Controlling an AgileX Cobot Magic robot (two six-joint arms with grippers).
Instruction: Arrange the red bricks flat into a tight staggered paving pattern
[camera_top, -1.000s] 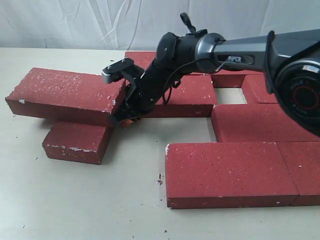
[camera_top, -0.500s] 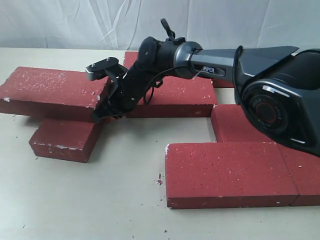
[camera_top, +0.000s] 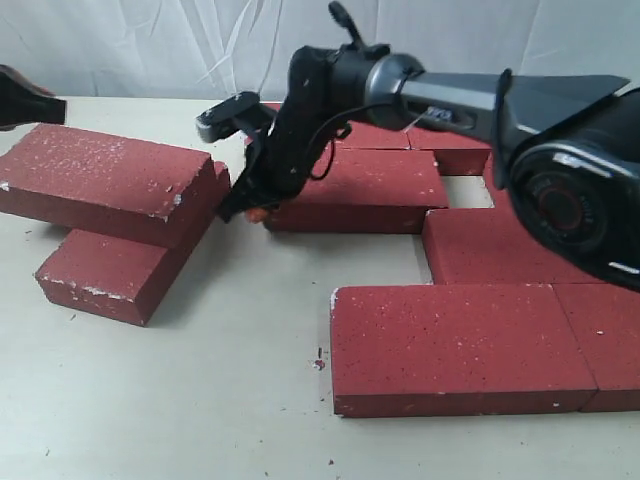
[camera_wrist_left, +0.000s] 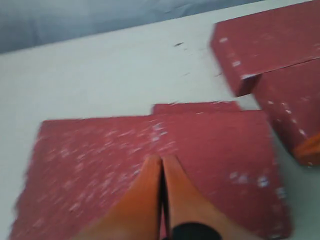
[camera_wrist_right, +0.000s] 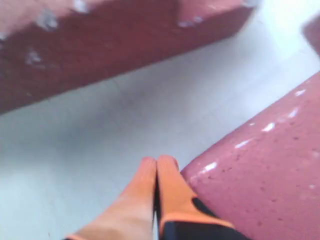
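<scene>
the right fingers are pressed together with nothing between them. the right gripper is tipped down to the table, just beside the end of the top brick; whether it touches that end i cannot tell. the left fingers are also closed and empty, and the left gripper hangs over the top brick's speckled face. the top brick lies crosswise and tilted on a lower brick, which pokes out from under it. the laid bricks lie flat past the end the right gripper is at, apart from the top brick, with a small gap among them. the step in hand looks like nudging the nearest laid brick further right with shut tips. next, the top brick probably has to come off the lower one and lie flat, then both slide across to the laid ones, offset and edge to edge. the table is pale and smooth, with a few dark specks off the top brick's gripper end. a creased white cloth hangs behind the top brick.
</scene>
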